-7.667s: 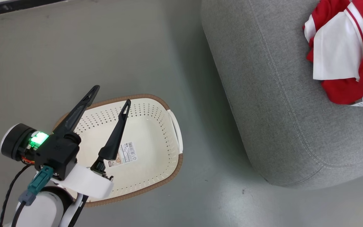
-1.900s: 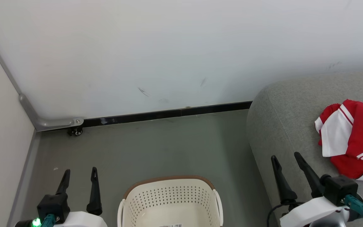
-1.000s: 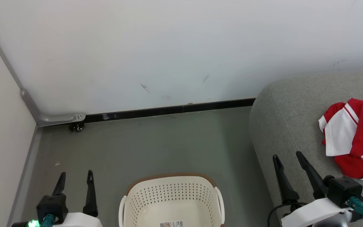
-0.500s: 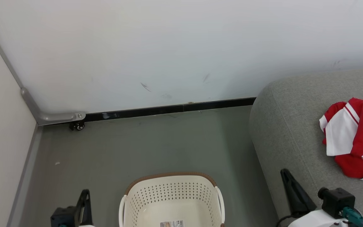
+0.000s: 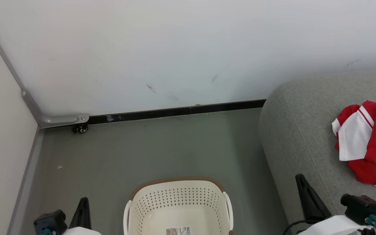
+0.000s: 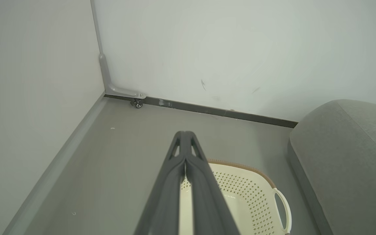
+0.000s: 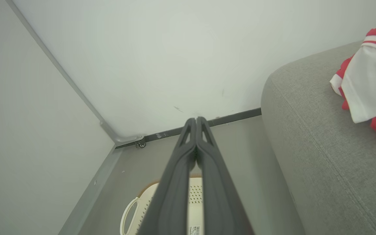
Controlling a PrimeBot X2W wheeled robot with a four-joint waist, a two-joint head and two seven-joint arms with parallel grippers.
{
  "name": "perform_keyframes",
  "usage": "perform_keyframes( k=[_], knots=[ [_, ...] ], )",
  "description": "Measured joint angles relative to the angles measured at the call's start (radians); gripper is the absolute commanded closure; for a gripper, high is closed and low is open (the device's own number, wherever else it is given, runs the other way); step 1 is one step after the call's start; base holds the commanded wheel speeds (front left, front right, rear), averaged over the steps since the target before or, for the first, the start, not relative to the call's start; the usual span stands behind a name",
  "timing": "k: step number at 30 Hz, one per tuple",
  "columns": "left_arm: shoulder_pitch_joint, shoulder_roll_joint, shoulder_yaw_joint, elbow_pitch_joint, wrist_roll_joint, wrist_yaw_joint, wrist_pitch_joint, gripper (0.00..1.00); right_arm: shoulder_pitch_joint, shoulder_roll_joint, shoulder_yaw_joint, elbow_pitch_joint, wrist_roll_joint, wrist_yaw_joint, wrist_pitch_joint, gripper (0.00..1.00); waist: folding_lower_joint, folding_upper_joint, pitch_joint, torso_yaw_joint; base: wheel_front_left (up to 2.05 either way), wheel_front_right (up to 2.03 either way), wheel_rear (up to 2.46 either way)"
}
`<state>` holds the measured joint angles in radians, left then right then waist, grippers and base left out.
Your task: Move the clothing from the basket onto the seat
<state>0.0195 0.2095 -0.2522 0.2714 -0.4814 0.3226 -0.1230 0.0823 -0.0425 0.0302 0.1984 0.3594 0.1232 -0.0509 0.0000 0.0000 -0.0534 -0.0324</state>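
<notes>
Apparently, the task is judged done: the clothing (image 5: 367, 143) is heaped on the seat (image 5: 299, 137) at three o'clock, the basket (image 5: 178, 179) at six o'clock is seen bare, and the left gripper (image 6: 184, 138) and right gripper (image 7: 195, 124) are held pinched together on nothing.

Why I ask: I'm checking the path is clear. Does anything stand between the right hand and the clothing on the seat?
Nothing visible does. Only bare fabric of the seat lies between the shut right hand and the clothing, which already rests on it.
</notes>
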Motion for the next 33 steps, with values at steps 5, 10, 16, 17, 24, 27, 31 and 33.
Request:
perform_keyframes(
  k=[5,10,16,17,24,27,31,33],
  knots=[
    [0.000,-0.010,0.021,-0.008,-0.082,-0.030,0.019,1.00,-0.002,0.000,-0.011,0.000,0.113,0.000,0.008,1.00,0.0005,0.0000,0.004,0.003,0.00,0.00,0.00],
    [0.000,-0.023,0.040,-0.013,-0.144,-0.060,0.035,1.00,-0.005,0.000,-0.022,0.001,0.180,0.000,0.019,1.00,0.0034,0.0000,0.007,0.006,0.00,0.00,0.00],
    [0.000,-0.033,0.063,-0.016,-0.219,-0.087,0.047,1.00,-0.007,0.000,-0.029,0.001,0.262,0.000,0.029,1.00,0.0096,0.0000,0.007,0.008,0.00,0.00,0.00],
    [0.000,-0.034,0.068,-0.016,-0.233,-0.091,0.054,1.00,-0.007,0.000,-0.030,0.001,0.276,0.000,0.031,1.00,0.0106,0.0000,0.007,0.008,0.00,0.00,0.00],
    [0.000,-0.051,0.094,-0.020,-0.323,-0.130,0.073,1.00,-0.025,0.000,-0.044,0.003,0.376,0.000,0.043,1.00,0.0160,0.0000,0.005,0.011,0.00,0.00,0.00],
    [-0.001,-0.055,0.106,-0.021,-0.361,-0.142,0.080,1.00,-0.026,0.000,-0.049,0.005,0.420,0.000,0.051,1.00,0.0170,0.0000,0.004,0.012,0.00,0.00,0.00],
    [-0.002,-0.062,0.121,-0.021,-0.411,-0.161,0.089,1.00,-0.027,0.000,-0.055,0.007,0.478,0.000,0.054,1.00,0.0174,0.0000,0.005,0.013,0.00,0.00,0.00],
    [-0.002,-0.064,0.129,-0.021,-0.438,-0.172,0.097,1.00,-0.027,0.000,-0.058,0.008,0.506,0.000,0.061,1.00,0.0171,0.0000,0.006,0.014,0.00,0.00,0.00]
  ],
)
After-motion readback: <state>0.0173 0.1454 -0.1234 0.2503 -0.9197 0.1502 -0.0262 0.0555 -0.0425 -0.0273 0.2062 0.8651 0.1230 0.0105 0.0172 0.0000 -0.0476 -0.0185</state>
